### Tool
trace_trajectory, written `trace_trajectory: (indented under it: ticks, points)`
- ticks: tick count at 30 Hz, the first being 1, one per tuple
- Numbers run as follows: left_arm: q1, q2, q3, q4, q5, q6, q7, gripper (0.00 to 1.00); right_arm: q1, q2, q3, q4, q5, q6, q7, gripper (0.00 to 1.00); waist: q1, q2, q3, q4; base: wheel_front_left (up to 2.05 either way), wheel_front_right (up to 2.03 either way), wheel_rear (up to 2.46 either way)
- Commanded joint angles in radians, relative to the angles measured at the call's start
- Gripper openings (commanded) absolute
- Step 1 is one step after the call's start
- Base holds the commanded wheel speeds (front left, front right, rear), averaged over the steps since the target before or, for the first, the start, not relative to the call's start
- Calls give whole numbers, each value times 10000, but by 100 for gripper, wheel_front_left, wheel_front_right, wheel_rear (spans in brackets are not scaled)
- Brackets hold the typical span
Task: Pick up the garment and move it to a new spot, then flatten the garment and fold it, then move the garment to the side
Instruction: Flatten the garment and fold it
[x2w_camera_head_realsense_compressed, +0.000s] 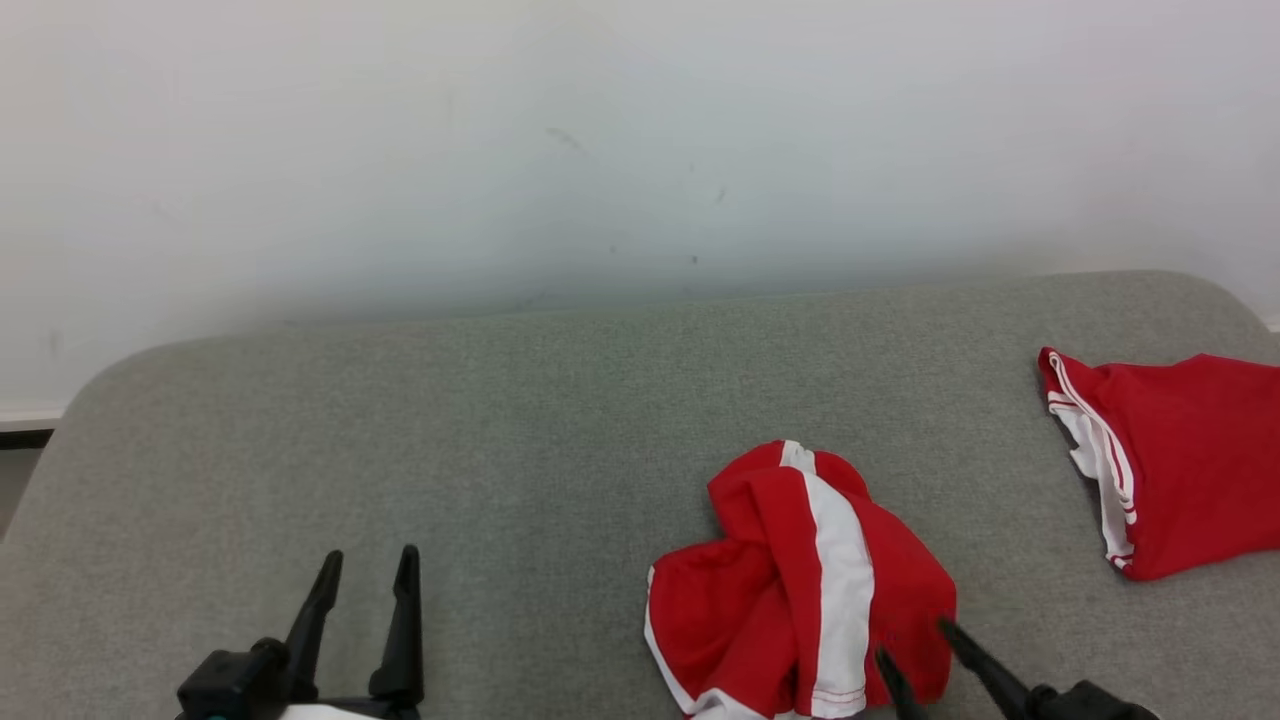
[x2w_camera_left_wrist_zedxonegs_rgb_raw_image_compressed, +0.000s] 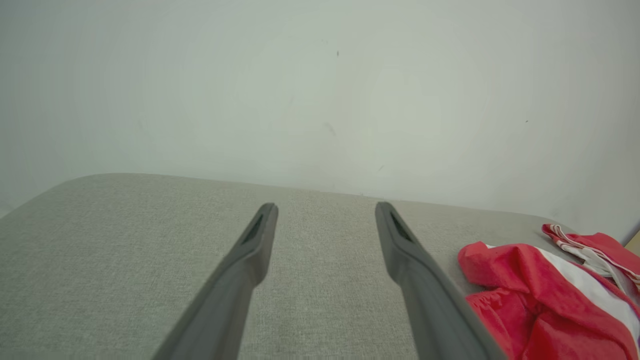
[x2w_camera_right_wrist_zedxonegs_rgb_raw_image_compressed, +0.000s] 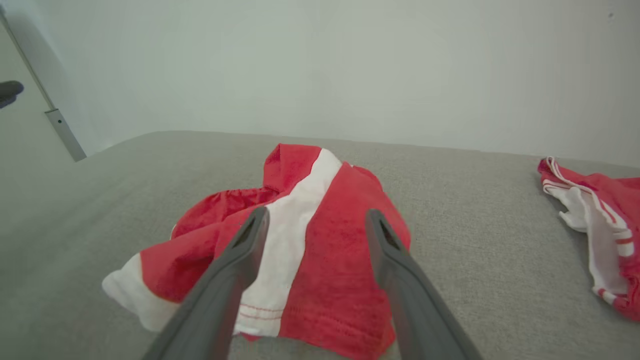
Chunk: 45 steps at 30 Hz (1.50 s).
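Head view: the garment (x2w_camera_head_realsense_compressed: 800, 590), red with one broad white stripe, lies crumpled in a heap on the grey padded surface (x2w_camera_head_realsense_compressed: 500, 430), right of centre and close to the near edge. A second red garment (x2w_camera_head_realsense_compressed: 1180, 460) with white trim lies on the same surface at the far right, well apart from the first and cut off by the frame edge. A plain white wall (x2w_camera_head_realsense_compressed: 600, 130) stands behind the surface. The left gripper (x2w_camera_head_realsense_compressed: 370, 553) sits at the lower left over bare padding, its fingers spread apart with nothing between them. The right gripper (x2w_camera_head_realsense_compressed: 912, 640) enters at the lower right, its two finger tips over the near right edge of the garment. Left wrist view: the left gripper (x2w_camera_left_wrist_zedxonegs_rgb_raw_image_compressed: 326, 206) is wide apart and empty, pointing across bare padding toward the wall. The garment (x2w_camera_left_wrist_zedxonegs_rgb_raw_image_compressed: 530, 295) lies off to the right of the right-hand finger, with the second red garment (x2w_camera_left_wrist_zedxonegs_rgb_raw_image_compressed: 600, 245) beyond it. Right wrist view: the right gripper (x2w_camera_right_wrist_zedxonegs_rgb_raw_image_compressed: 316, 212) is wide apart, with one finger lying over the white stripe and the other over the red cloth of the garment (x2w_camera_right_wrist_zedxonegs_rgb_raw_image_compressed: 325, 260). No fold is pinched between the fingers, and contact between the tips and the cloth cannot be determined. The second red garment (x2w_camera_right_wrist_zedxonegs_rgb_raw_image_compressed: 610, 210) lies at the right edge of this view, separated from the first by bare padding.
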Motion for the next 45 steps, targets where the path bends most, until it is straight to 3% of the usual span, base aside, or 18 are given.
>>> trace_trajectory:
  ticks: [1,9,21,22,23,24,25,36,45]
  points:
    - [-68,-5,52,36,177,-51,-17,100,120,-156,161,72,-1,-22,56,100,0,0,28,67,0,0,0]
    - [-156,-212,258,227,311,-277,-17,100,-114,-815,1587,830,-686,-22,729,100,0,0,152,408,0,0,0]
    - [-376,-437,522,442,477,-571,-17,100,-1134,-194,1568,2288,-1632,-22,690,100,0,0,396,951,0,0,0]
    - [-390,-459,526,446,497,-580,-17,100,-1191,-150,1492,2327,-1666,-22,597,78,0,0,415,983,0,0,0]
    - [-389,-474,553,454,513,-603,-17,100,-1226,-122,1437,2357,-1723,-22,516,37,0,0,426,1005,0,0,0]
    - [-381,-480,573,467,525,-607,-17,100,-1251,-118,1382,2362,-1780,-22,426,4,0,0,436,1023,0,0,0]
    - [-372,-493,601,477,537,-626,-17,100,-1256,-97,1308,2362,-1795,-22,360,0,0,0,446,1035,0,0,0]
    - [-384,-606,762,550,628,-764,-17,100,-1594,-366,-69,1295,-1528,-22,154,0,0,0,575,830,0,0,0]
    - [-1043,-615,515,542,766,-916,-16,100,-3937,-1538,45,1291,-43,-22,1115,0,0,0,1632,1098,0,0,0]
